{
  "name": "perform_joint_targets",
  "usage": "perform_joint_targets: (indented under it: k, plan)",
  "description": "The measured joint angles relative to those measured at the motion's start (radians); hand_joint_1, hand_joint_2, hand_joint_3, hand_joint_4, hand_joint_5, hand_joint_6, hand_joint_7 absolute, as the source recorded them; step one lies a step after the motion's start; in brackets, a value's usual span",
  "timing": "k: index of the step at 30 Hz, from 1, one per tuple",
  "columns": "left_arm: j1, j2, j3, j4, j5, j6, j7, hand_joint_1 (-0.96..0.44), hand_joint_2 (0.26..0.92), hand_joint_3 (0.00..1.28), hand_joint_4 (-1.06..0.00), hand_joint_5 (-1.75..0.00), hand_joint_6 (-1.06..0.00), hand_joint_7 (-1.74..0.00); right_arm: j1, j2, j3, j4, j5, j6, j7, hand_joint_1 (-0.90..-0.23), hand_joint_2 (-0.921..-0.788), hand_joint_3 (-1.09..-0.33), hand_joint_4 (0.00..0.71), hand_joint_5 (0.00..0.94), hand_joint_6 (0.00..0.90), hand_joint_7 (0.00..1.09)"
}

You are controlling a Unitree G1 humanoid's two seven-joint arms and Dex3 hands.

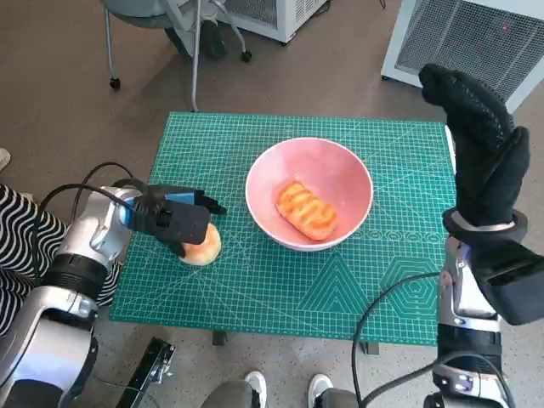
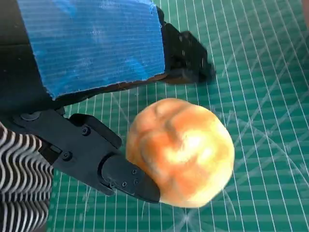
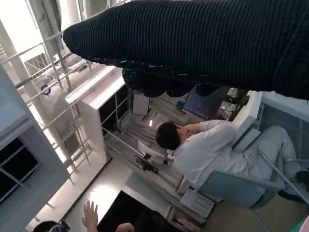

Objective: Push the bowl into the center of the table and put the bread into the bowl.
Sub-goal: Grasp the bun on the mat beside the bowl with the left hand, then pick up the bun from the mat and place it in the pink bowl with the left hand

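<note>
The bowl (image 1: pixel 309 194) sits near table (image 1: pixel 408 306) center, holding 1 loaf (image 1: pixel 306 209). The left hand (image 1: pixel 174 219) is at a round bun (image 1: pixel 201 246) on the mat. Next: lift and carry it into the bowl. The right hand (image 1: pixel 480 149) is raised, fingers extended, holding nothing.

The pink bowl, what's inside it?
Inside the pink bowl lies one long glazed bread. The bowl's bottom under it is covered. A second round bun sits outside, under the left hand.

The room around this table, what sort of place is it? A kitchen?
Probably a lab or workshop, not a kitchen. The table wears a green cutting mat, white ventilated machine cabinets stand on the floor behind it, and the right wrist view shows metal shelving and a person seated in an office chair.
</note>
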Motion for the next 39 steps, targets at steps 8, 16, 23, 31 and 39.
perform_joint_targets:
  k: [8, 16, 23, 31, 39]
  plan:
    - [0.069, 0.027, 0.090, -0.127, -0.126, -0.094, -0.020, 0.00, 0.907, 0.02, -0.79, -1.08, -0.68, -1.08, 0.002, 0.000, -0.005, -0.001, 0.000, 0.005, 0.000, -0.691, -0.921, -0.707, 0.189, 0.001, 0.013, 0.55]
    - [0.102, 0.045, 0.189, -0.284, -0.270, -0.098, -0.122, 0.00, 0.919, 0.02, -0.75, -1.07, -0.67, -1.15, 0.002, 0.001, -0.006, 0.000, 0.000, 0.006, 0.000, -0.692, -0.921, -0.707, 0.189, 0.001, 0.013, 0.55]
    - [0.092, 0.060, 0.275, -0.411, -0.366, -0.065, -0.153, 0.00, 0.920, 0.02, -0.76, -1.05, -0.66, -1.18, 0.002, 0.002, -0.007, 0.000, 0.000, 0.007, 0.000, -0.692, -0.921, -0.707, 0.189, 0.000, 0.013, 0.55]
    - [0.054, 0.053, 0.337, -0.477, -0.432, -0.042, -0.152, 0.00, 0.912, 0.02, -0.79, -1.01, -0.67, -1.17, 0.002, 0.002, -0.010, 0.000, 0.000, 0.007, 0.000, -0.693, -0.921, -0.707, 0.188, 0.000, 0.013, 0.55]
    - [-0.018, 0.011, 0.371, -0.521, -0.455, -0.008, -0.109, 0.00, 0.902, 0.01, -0.81, -0.98, -0.70, -1.15, 0.002, 0.002, -0.015, -0.001, 0.001, 0.006, 0.000, -0.705, -0.921, -0.700, 0.189, 0.000, 0.013, 0.55]
